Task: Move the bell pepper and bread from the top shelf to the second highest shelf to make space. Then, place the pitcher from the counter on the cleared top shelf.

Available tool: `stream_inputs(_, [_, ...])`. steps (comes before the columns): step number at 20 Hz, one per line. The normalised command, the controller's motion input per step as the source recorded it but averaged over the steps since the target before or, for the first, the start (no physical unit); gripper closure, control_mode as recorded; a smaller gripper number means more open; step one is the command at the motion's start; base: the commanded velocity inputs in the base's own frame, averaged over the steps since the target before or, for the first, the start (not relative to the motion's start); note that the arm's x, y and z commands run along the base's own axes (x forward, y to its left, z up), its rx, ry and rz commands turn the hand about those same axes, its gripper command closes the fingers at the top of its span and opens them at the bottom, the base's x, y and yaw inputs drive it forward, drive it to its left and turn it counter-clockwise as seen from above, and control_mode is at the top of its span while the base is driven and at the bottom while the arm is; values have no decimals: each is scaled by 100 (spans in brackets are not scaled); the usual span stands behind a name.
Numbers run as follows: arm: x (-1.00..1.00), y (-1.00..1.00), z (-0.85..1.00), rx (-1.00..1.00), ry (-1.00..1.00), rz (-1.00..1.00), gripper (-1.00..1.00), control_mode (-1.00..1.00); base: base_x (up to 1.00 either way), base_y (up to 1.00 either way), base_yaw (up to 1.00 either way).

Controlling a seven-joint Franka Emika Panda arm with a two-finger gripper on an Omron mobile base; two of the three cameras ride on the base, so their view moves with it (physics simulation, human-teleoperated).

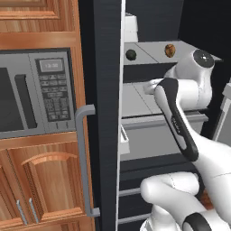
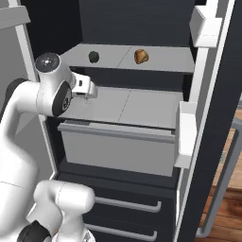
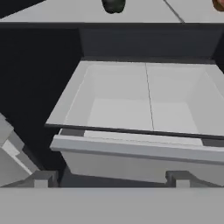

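The hand (image 3: 112, 177) is spread wide and holds nothing, level with the second shelf (image 2: 142, 106). The bell pepper (image 2: 93, 56) and bread (image 2: 141, 56) sit apart on the top shelf (image 2: 165, 59); both are roundish, with no clear long axis.

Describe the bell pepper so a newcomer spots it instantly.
Look inside the open dark-walled fridge, at the top shelf, the uppermost light grey plate. Two small items sit there side by side, apart. The bell pepper is the nearly black roundish ball on the left; the bread to its right is a golden-brown lump.
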Motion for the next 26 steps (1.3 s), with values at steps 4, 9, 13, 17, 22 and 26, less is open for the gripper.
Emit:
stream_inputs(4, [23,0,80,4,-36,0,-100,-100,0,0,0])
stream_inputs(9, [37,1,73,1,-27,0,-100,-100,0,0,0])
stream_inputs(13, [47,0,45,0,-7,0,-100,-100,0,0,0])
stream_inputs(17, [50,9,20,0,3,0,-100,-100,0,0,0])
stream_inputs(22, [71,8,6,0,9,0,-100,-100,0,0,0])
stream_inputs(26, [62,0,-1,0,2,0,-100,-100,0,0,0])
